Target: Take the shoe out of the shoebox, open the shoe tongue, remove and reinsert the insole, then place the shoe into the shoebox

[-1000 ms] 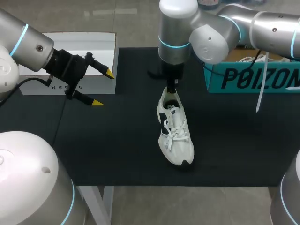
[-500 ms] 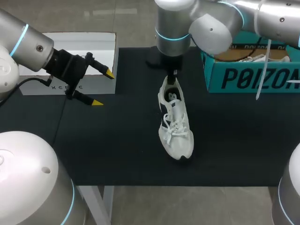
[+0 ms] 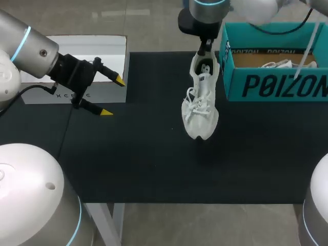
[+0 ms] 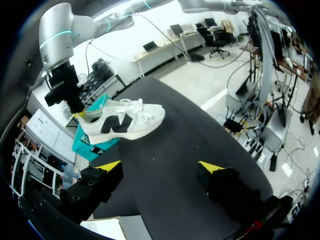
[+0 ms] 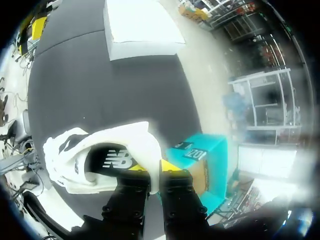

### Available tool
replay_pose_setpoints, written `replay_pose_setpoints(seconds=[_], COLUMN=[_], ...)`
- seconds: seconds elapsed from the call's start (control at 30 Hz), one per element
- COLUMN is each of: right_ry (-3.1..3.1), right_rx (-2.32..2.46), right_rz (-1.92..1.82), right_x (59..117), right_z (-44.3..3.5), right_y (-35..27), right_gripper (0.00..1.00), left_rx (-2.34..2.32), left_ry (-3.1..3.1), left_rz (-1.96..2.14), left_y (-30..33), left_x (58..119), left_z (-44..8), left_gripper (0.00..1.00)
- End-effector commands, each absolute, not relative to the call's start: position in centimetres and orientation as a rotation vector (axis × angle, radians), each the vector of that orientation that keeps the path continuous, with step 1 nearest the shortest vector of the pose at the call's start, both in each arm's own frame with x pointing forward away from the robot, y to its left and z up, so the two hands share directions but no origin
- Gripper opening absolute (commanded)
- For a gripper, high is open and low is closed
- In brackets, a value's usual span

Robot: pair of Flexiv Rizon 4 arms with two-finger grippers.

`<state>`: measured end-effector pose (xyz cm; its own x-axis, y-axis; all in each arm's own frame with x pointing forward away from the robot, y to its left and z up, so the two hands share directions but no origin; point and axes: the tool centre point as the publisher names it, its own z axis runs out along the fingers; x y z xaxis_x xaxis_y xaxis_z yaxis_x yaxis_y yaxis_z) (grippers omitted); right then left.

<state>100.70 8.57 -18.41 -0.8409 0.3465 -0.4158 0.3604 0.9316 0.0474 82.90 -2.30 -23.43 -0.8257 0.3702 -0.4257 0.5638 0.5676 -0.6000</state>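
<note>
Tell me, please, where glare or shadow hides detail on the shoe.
Right wrist view: glare washes out the shoe near the jaws. Head view: only a faint shadow on the black mat under its toe. Left wrist view: evenly lit, side marking clear.

Head view: lit evenly and brightly from overhead, without hard shadows. Only a faint, soft-edged shadow below the shoe [image 3: 200, 110] on the matte black desk [image 3: 138, 164]. Dull, broad highlights on the grey shell of the left arm [image 3: 31, 48].

Left wrist view: bright throughout, with straight edges bowed strongly toward the black rim.

Right wrist view: overexposed, with white bloom around the shoe and the white box [image 5: 140, 30]. Hazy and smeared toward the rim, past the shoebox [image 5: 205, 165]. Right end effector [image 5: 159, 167] dark against the glare.
</note>
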Motion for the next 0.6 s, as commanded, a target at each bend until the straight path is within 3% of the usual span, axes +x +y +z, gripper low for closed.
replay_pose_setpoints(seconds=[0.03, 0.23, 0.6], right_ry=[2.664, 2.615, 2.615], right_rx=[0.573, 0.756, 0.756], right_rz=[-0.028, -0.04, -0.04], right_x=[101.2, 101.9, 101.9], right_z=[-14.6, -12.7, -12.7], right_y=[6.5, 3.5, 3.5], right_gripper=[0.0, 0.0, 0.0], left_rx=[0.778, 0.778, 0.778], left_ry=[2.553, 2.553, 2.553], left_rz=[-1.104, -1.104, -1.104], left_y=[-2.3, -2.3, -2.3], left_x=[82.9, 82.9, 82.9], left_z=[-23.4, -23.4, -23.4], left_gripper=[1.0, 1.0, 1.0])
